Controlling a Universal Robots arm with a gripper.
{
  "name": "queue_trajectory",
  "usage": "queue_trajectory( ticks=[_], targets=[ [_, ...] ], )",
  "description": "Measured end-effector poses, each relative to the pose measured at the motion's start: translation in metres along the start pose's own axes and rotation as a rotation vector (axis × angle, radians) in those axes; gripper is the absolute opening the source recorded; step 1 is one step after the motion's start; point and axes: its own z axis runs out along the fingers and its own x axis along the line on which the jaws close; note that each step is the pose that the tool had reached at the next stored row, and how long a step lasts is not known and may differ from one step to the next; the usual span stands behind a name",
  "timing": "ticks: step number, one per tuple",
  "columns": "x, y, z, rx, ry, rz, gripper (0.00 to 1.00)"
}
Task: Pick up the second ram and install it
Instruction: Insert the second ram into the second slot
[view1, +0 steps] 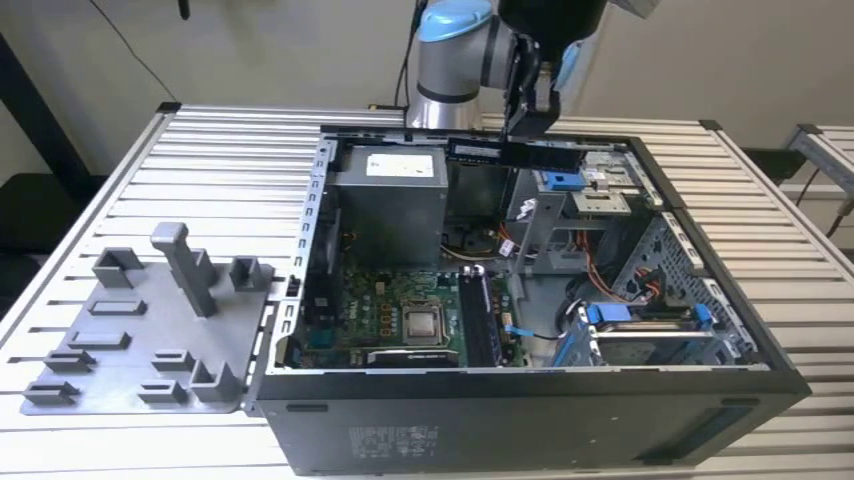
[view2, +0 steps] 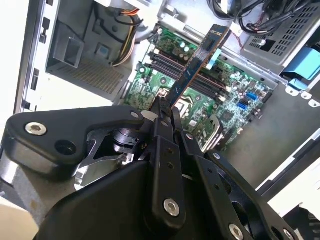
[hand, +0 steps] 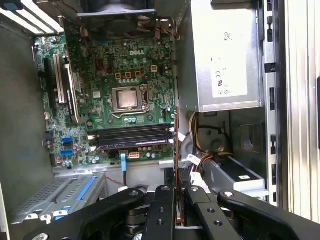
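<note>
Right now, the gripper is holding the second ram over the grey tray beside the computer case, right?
No. The gripper holds the second ram over the open computer case itself, not the grey tray; the exterior view shows it.

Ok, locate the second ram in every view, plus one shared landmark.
Exterior view: second ram held level in the gripper over the open case.
Second wrist view: second ram slants from the gripper out over the motherboard.
First wrist view: second ram edge-on, a thin strip leaving the gripper.
Shared landmark: the green motherboard.
</note>
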Motion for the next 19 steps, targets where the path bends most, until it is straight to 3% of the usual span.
queue_trajectory(
  ticks=[6, 19],
  targets=[
    [0.0000, 0.0000, 0.0002, 0.0027, -0.0003, 0.040, 0.14],
    [0.0001, 0.0000, 0.0007, 0.0127, -0.0016, 0.190, 0.14]
  ],
)
